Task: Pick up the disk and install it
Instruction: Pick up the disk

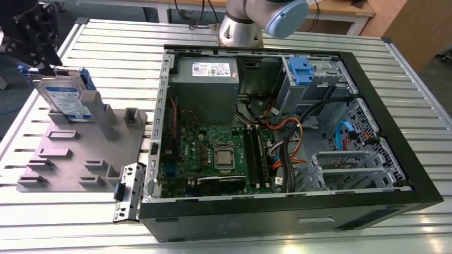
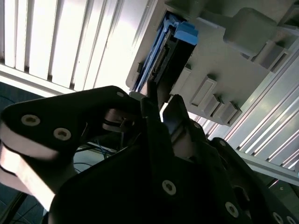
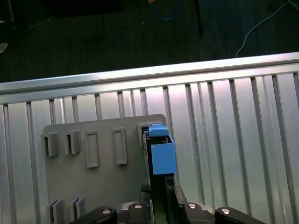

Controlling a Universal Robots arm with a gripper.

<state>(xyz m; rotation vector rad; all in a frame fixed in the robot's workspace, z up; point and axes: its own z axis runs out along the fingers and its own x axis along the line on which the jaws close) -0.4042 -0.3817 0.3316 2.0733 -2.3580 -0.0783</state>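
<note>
Grey rack (image 1: 78, 153) props the disk (image 1: 67, 100) up on edge, guessing so the gripper (image 3: 162, 192), jaws apart, can straddle it.

Gripper (image 2: 161, 100) is positioned at the near end of the disk (image 2: 164, 58). Disk stands on edge in a grey holder plate (image 2: 233, 60), with its blue carrier frame (image 2: 186, 31) visible at the far end. Slatted metal table (image 2: 70, 42) lies beneath.

Slatted metal table (image 1: 127, 47), glare on the slats. Dark floor (image 3: 93, 42) past its edge, blue cable (image 3: 164, 17) on it. Wooden panel (image 1: 416, 26) behind.
</note>
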